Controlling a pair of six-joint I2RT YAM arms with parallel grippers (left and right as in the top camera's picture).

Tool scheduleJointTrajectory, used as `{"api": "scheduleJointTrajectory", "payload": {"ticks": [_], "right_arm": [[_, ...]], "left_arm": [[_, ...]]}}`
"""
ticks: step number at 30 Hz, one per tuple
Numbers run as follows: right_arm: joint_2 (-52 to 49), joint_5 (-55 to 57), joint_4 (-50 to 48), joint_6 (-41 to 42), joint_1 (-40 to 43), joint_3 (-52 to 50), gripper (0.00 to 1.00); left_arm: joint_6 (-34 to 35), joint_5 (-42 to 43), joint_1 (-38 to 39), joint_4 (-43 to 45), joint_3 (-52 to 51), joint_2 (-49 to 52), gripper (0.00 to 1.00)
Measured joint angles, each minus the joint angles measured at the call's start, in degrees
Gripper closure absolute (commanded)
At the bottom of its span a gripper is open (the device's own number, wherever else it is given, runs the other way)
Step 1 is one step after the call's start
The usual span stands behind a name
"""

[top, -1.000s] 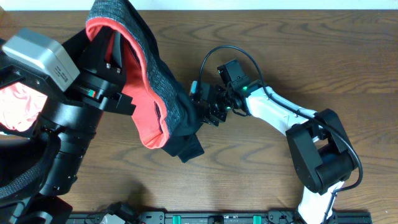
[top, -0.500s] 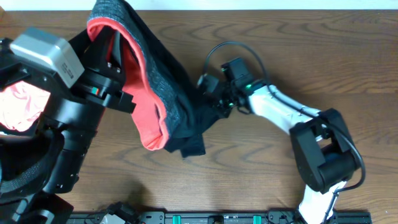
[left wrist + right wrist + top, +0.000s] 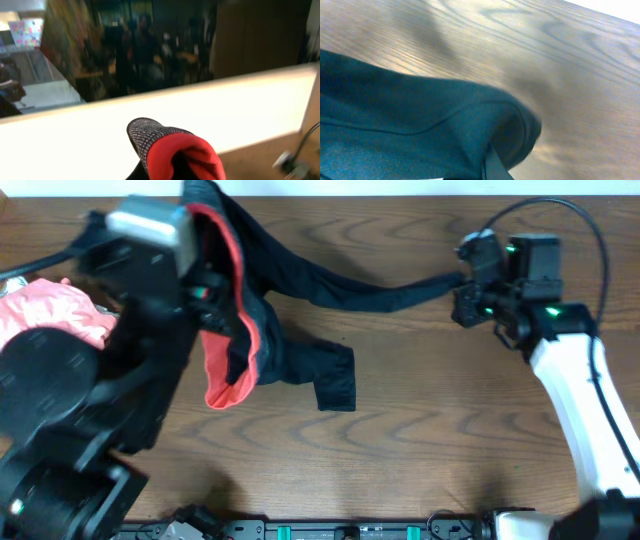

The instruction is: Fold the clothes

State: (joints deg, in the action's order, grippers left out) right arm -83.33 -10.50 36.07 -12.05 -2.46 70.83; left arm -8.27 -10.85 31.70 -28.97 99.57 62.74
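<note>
Overhead: right hand (image 3: 464,286) pinches leggings (image 3: 380,295).

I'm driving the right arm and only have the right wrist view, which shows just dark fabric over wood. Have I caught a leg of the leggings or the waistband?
Observer: A leg. The right gripper is shut on the end of one leg of the leggings, which stretches across the table toward the left arm.
Operator: Where is the second leg?
Observer: The other leg lies slack on the wood near the middle, with neither gripper on it.
Operator: And the waistband?
Observer: The waistband is bunched up at the left gripper, with its coral lining showing.
</note>
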Motion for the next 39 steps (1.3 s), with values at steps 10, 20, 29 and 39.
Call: {"api": "scheduleJointTrajectory", "payload": {"ticks": [10, 20, 29, 39], "right_arm": [[7.87, 9.57, 5.44, 3.21, 7.1, 0.0, 0.99], [11.02, 11.41, 5.77, 5.55, 14.56, 0.0, 0.99], [11.02, 11.61, 8.13, 7.78, 21.18, 0.28, 0.99], [11.08, 12.94, 13.64, 10.82, 28.44, 3.8, 0.99]], "left_arm": [[-2.51, -3.28, 0.0, -1.79, 0.0, 4.33, 0.94], [1.73, 11.06, 0.0, -1.73, 0.0, 2.03, 0.94], [7.89, 24.15, 0.0, -2.51, 0.0, -2.69, 0.94], [10.47, 19.39, 0.0, -4.59, 0.37, -8.44, 0.93]]}}
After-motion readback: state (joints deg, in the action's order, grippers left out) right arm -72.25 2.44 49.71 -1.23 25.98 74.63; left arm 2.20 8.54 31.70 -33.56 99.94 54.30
